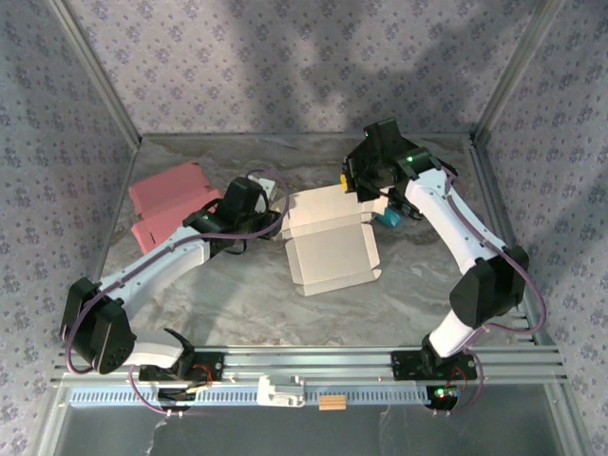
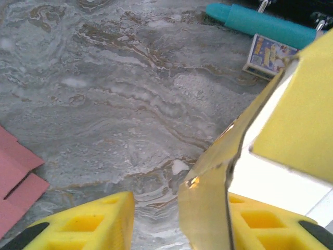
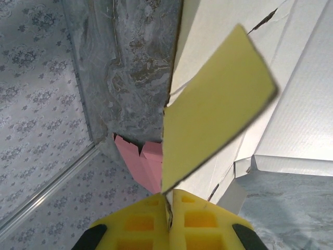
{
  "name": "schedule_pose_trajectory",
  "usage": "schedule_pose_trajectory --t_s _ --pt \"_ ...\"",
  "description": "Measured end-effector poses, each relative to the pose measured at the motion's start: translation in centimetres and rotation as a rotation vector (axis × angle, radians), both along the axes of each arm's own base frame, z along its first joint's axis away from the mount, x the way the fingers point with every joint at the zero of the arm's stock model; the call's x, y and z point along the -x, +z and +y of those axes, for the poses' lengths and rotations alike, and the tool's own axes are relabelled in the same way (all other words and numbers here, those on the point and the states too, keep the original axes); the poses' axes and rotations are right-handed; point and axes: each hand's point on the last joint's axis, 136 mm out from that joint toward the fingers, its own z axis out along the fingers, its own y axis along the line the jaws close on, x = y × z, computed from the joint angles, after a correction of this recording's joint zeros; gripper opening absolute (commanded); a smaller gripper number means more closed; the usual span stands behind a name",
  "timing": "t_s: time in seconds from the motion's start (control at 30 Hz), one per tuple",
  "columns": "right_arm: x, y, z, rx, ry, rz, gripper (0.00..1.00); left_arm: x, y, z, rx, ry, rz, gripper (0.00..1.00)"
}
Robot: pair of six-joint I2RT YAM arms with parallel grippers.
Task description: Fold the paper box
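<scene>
Under both grippers we see the marbled table [image 1: 237,294]. The white paper box [image 1: 328,242] lies between them, and pink cardboard [image 1: 171,204] lies left of our left gripper [image 2: 177,219]. That gripper stands part open around a box flap [image 2: 208,172]. Our right gripper [image 3: 170,208] is clamped tight on the box's opposite side.

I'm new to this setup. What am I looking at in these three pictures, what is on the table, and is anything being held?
Two robot arms are bolted at the near edge of the table. The wide picture looks down from above and behind them. The other two come from cameras on the wrists. A half-folded white paper box lies mid-table, with flat pink cardboard to the left and a teal object near the right arm. Each arm grips with two yellow blocks. The right fingers are pinched shut on a box flap. The left fingers stand apart around another flap's edge, not clamped on it.
</scene>
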Motion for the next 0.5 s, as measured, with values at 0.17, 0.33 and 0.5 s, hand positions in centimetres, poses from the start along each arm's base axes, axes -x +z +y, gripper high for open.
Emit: schedule_pose_trajectory --t_s 0.17,0.33,0.5 --pt "-0.04 -0.08 0.04 -0.009 0.001 0.003 0.00 0.12 0.06 -0.29 0.020 -0.003 0.011 0.00" --pt "-0.39 -0.14 0.18 -0.010 0.016 -0.020 0.30 0.24 0.30 -0.19 0.010 -0.006 0.017 0.00" --pt "-0.61 0.31 0.08 0.030 0.057 -0.077 0.56 0.63 0.73 0.17 -0.010 -0.004 0.041 0.00"
